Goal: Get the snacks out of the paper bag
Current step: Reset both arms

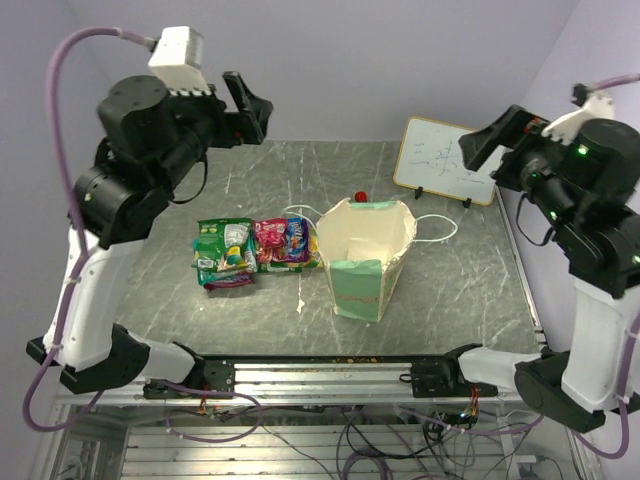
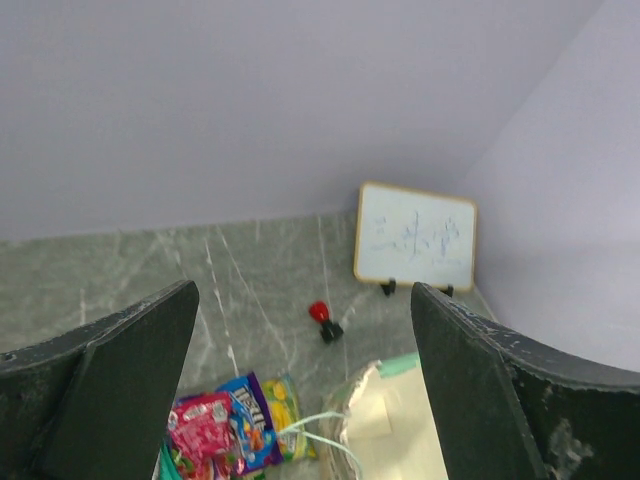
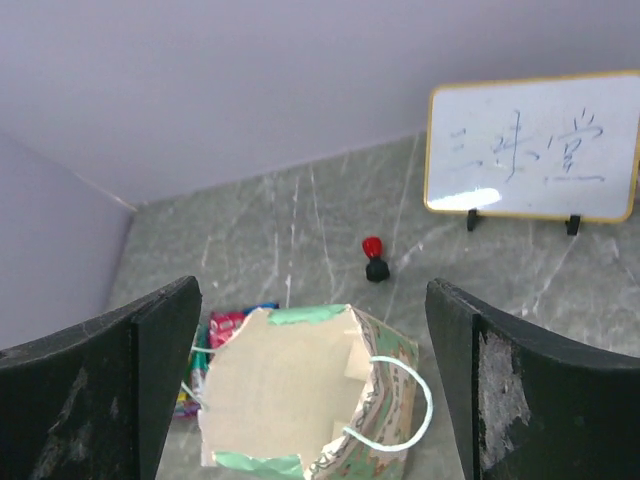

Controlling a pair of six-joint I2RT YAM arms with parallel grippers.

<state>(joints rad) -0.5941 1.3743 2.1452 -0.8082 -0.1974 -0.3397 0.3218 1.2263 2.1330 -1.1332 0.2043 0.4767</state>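
Note:
The paper bag (image 1: 365, 258) stands open-topped at the table's middle, tan inside, and no packet shows in it; it also shows in the right wrist view (image 3: 300, 395) and the left wrist view (image 2: 400, 420). Several snacks (image 1: 250, 250) lie in a pile on the table just left of the bag, green, pink and blue; they also show in the left wrist view (image 2: 225, 425) and at the bag's left in the right wrist view (image 3: 215, 335). My left gripper (image 1: 250, 105) is open and empty, raised high at the back left. My right gripper (image 1: 485, 140) is open and empty, raised high at the right.
A small white board with writing (image 1: 445, 160) stands at the back right. A red-and-black knob (image 1: 361, 197) sits just behind the bag. The bag's white cord handles (image 1: 435, 228) stick out sideways from its rim. Purple walls close the back and sides.

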